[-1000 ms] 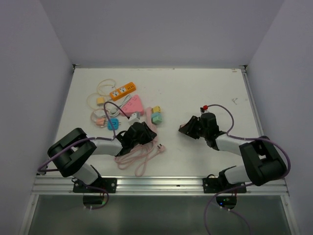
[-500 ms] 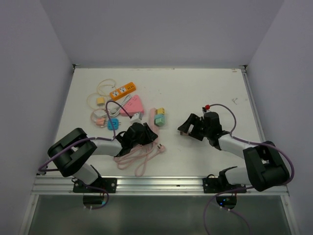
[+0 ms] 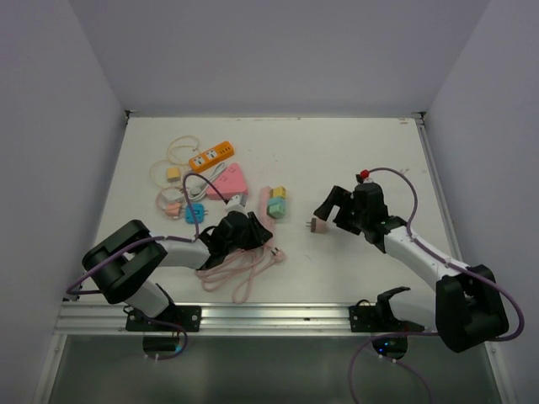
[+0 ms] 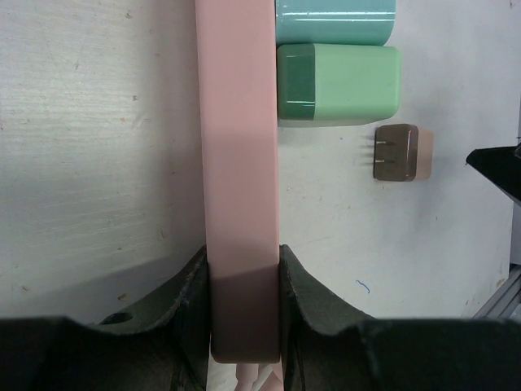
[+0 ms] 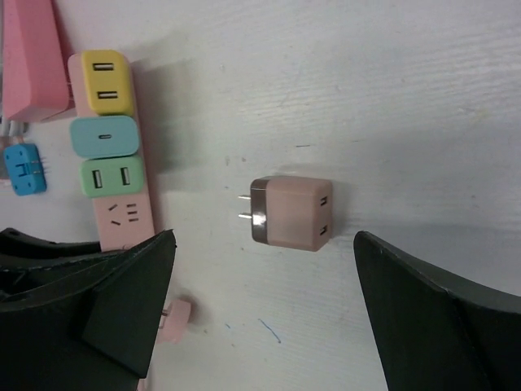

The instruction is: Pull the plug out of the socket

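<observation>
A second ago the right gripper (image 3: 333, 214) was nearly closed, low over the table. Now we see its fingers spread wide, and the plug (image 5: 291, 213), a pinkish-brown charger cube, lies loose on the table between them and touches neither. The right arm has also drawn back and up, away from the plug. The left gripper (image 4: 241, 295) has stayed put and still pinches the near end of the pink power strip (image 4: 238, 163) from both sides.

The plug is out of the strip and rests on its side just to the strip's right. A bare gap of table lies between them, and its two prongs point back at the strip.

Three sockets of the strip are filled: a yellow adapter (image 5: 101, 83) at the far end, then a teal adapter (image 5: 106, 136), then a green adapter (image 5: 111, 177). The next socket (image 5: 122, 215), nearest the left gripper, is bare.

The table (image 3: 337, 160) is white and lightly scuffed, with a metal rail (image 3: 278, 313) along its near edge. An orange power strip (image 3: 210, 156), a pink wedge-shaped block (image 3: 229, 178), a small blue adapter (image 3: 194, 212) and pale cords sit clustered at the far left. A pink cable (image 3: 240, 271) loops near the left arm. Plain pale lavender walls close in the back and both sides.
</observation>
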Action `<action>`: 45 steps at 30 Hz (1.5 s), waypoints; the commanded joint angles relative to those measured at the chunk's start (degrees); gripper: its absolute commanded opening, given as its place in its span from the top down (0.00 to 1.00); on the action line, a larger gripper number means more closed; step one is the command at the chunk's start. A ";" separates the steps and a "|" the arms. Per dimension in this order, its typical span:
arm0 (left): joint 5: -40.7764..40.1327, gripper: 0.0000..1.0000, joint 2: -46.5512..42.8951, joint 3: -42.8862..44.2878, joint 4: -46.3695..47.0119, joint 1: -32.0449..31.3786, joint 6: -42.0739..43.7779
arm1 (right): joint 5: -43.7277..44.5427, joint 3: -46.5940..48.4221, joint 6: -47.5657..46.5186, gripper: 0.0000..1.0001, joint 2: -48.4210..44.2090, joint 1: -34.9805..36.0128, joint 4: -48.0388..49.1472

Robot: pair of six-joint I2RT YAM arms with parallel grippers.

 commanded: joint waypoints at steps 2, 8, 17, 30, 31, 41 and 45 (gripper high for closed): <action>-0.55 1.00 1.67 -2.27 -3.98 0.18 3.97 | -5.88 3.49 1.25 0.05 0.10 2.11 4.87; -0.29 1.00 1.67 -2.35 -3.80 0.18 3.97 | -8.35 8.24 4.60 0.05 9.49 7.99 12.35; -0.20 1.00 1.31 -2.79 -3.45 0.10 3.88 | -10.81 14.48 8.29 0.07 22.51 11.69 19.65; 0.24 1.00 1.93 -2.53 -3.36 0.18 3.88 | -12.57 16.51 8.73 0.22 29.55 13.36 22.90; 0.15 1.00 1.93 -2.53 -3.36 0.18 3.97 | -12.83 16.25 8.99 0.25 29.90 13.36 23.42; 0.68 1.00 1.67 -2.97 -2.40 0.18 3.79 | -13.80 14.84 9.61 0.71 31.13 13.54 25.89; 1.38 0.89 1.05 -3.23 -1.61 0.10 3.88 | -14.23 14.05 9.35 0.91 30.78 13.54 26.24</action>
